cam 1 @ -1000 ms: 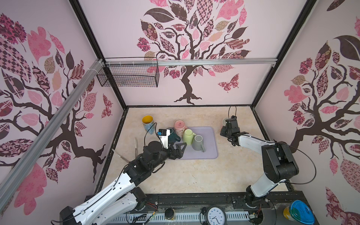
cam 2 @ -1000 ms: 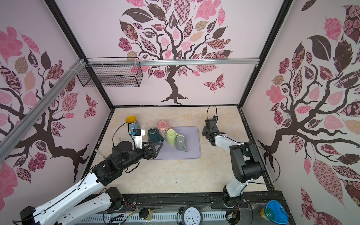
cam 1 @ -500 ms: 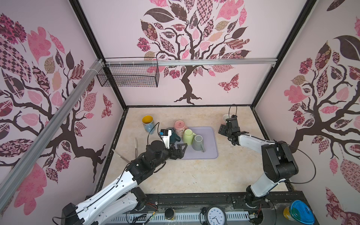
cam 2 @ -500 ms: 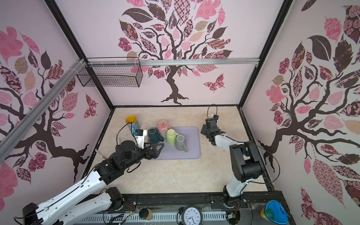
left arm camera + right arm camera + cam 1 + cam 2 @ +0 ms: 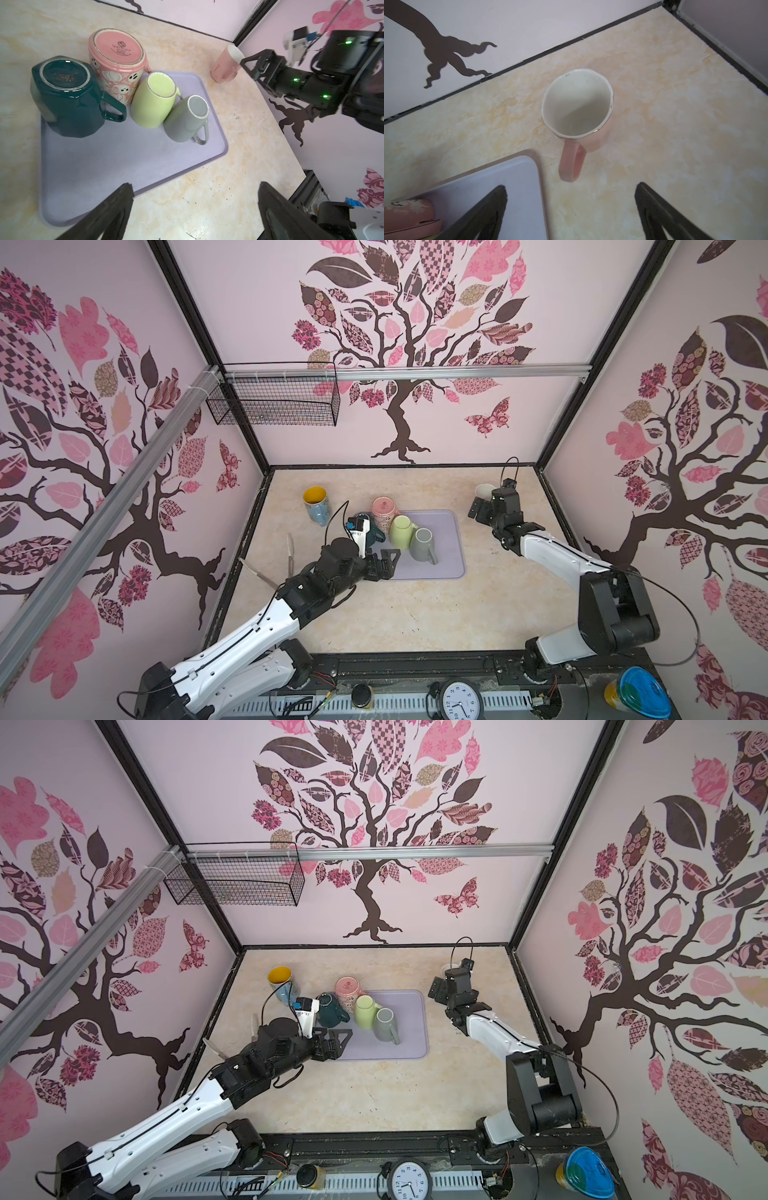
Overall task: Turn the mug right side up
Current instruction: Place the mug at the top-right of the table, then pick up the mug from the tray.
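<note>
Directly ahead of the right gripper [image 5: 571,187], whose jaws stand fully spread with nothing between them, a pale pink mug [image 5: 577,104] sits mouth up on the table [image 5: 675,145]. It is clear of both fingers, and its handle [image 5: 572,162] points back at the gripper. That one looks done.

Ahead of the left gripper [image 5: 194,186], likewise wide and empty over the near corner of the tray [image 5: 104,162], four mugs rest bottom up. The grey mug [image 5: 182,122] is nearest, with the lime mug [image 5: 151,104] crowding it just behind. The dark green mug [image 5: 68,99] is about as near as the grey one, and the ghost-print mug [image 5: 116,62] is farthest.

These are probably glazed ceramic: rigid, fairly heavy, slick and liable to chip. I would pinch the grey one squarely across its body, since a glancing grip may slip mid-flip.
</note>
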